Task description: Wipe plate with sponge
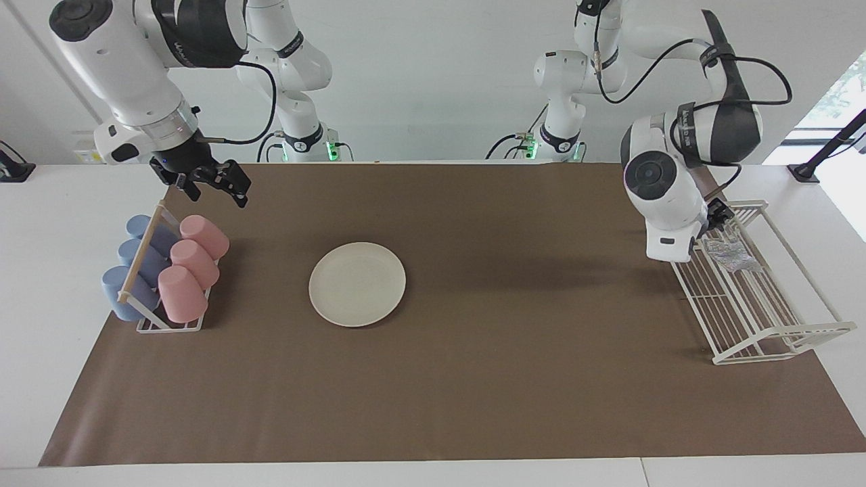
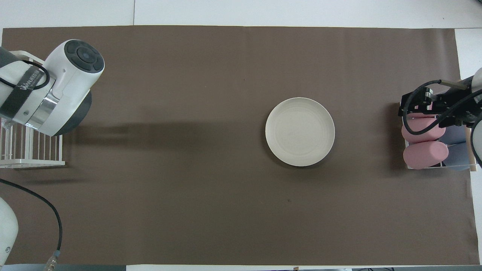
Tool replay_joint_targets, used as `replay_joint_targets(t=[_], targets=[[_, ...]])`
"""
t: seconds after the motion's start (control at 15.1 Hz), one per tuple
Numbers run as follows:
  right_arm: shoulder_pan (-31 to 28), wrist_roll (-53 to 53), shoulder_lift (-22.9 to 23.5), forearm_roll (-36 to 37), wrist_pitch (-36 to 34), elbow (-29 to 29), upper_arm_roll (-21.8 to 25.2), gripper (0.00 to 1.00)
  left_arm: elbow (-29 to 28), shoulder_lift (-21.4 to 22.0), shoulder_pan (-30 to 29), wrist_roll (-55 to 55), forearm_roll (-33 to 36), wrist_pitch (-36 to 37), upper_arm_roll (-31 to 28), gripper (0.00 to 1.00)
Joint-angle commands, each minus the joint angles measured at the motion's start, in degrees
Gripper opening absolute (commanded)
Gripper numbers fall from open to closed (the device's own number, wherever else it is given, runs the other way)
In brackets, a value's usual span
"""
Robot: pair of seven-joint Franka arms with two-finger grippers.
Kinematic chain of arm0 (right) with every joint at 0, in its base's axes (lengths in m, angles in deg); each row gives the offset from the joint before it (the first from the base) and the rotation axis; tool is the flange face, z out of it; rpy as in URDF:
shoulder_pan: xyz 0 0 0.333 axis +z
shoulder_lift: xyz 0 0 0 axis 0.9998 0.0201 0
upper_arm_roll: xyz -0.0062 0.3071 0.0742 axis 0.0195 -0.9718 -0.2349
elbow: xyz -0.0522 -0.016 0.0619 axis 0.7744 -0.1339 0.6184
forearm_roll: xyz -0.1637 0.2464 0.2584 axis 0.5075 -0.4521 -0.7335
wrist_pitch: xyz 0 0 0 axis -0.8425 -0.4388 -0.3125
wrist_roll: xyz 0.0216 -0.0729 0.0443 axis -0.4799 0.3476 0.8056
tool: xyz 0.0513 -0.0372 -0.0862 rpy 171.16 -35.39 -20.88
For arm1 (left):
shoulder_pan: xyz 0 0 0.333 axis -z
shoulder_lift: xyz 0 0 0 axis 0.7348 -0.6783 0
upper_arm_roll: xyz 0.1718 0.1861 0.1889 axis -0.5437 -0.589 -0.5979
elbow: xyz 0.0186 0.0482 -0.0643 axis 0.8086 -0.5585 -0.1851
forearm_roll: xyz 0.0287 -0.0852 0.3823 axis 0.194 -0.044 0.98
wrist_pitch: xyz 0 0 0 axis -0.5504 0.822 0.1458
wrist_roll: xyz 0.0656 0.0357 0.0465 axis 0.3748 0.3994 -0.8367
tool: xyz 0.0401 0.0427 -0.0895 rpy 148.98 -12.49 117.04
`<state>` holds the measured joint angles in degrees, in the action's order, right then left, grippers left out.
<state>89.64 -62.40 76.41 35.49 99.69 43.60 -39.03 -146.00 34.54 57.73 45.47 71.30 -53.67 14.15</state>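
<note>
Facing view: the sponge [image 1: 729,255] lies in the wire rack [image 1: 778,338] at the left arm's end of the counter. The left claw [image 1: 718,220], open, hangs just beside it. The plate [image 1: 357,284] sits well apart on the brown mat; the right claw [image 1: 213,182], open, waits over the mat near the cups [image 1: 193,267].

Overhead view: the left arm hides sponge and claw; the plate [image 2: 300,131] lies toward the right arm's end.

The plate [image 1: 357,284] is a plain cream-white, sitting on a flat brown mat [image 1: 473,379] that covers most of the white table [image 1: 40,270]. Toward the right arm's end from the plate there's a cup rack with three pink cups [image 1: 189,267] and three dusty blue cups [image 1: 139,264] either side of a pale wooden bar. The wire basket [image 1: 751,311] is white, and the sponge [image 1: 729,256] in it is silvery-white mesh. The arms are white with black end effectors
</note>
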Motion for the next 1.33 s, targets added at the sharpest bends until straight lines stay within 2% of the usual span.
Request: replay_joint_targets(t=[0.0, 0.27, 0.33, 0.4, 0.53, 0.6, 0.93, 1.26], targets=[[0.3, -5.7, 0.1, 0.9, -0.2, -0.1, -0.5, 1.0, 1.9, -1.4, -1.2, -0.6, 2.0, -1.6, -0.4, 1.0], [3.3, -18.2, 0.1, 0.8, 0.0, -0.2, -0.5, 1.0, 2.0, -1.6, -1.7, -1.1, 1.8, -2.9, -0.4, 1.0], [3.9, -22.0, 0.1, 0.9, -0.4, -0.2, -0.5, 1.0, 2.0, -1.6, -1.7, -1.2, 1.8, -2.9, -0.4, 0.95], [4.8, -25.1, -0.1, 0.9, -0.7, -0.1, -0.5, 1.0, 2.0, -1.7, -1.7, -1.9, 1.8, -3.0, -0.4, 0.74], [6.1, -29.7, -0.5, 0.9, -1.8, 0.5, -0.5, 1.0, 1.8, -1.7, -1.7, -2.4, 1.8, -4.3, -0.4, 0.14], [6.4, -31.2, -0.8, 0.7, -1.8, 0.6, -0.5, 1.0, 1.8, -1.7, -1.7, -3.2, 1.8, -4.7, -0.4, 0.0], [6.6, -36.3, -0.9, -0.1, -3.0, 0.7, -0.8, 1.0, 1.7, -1.7, -2.3, -4.7, 1.8, -5.4, -0.4, 0.0], [9.6, -51.5, -1.6, -1.1, -5.1, 0.7, -1.3, 1.0, 2.8, -1.1, -2.8, -3.9, 1.4, -5.3, -0.4, 0.0]])
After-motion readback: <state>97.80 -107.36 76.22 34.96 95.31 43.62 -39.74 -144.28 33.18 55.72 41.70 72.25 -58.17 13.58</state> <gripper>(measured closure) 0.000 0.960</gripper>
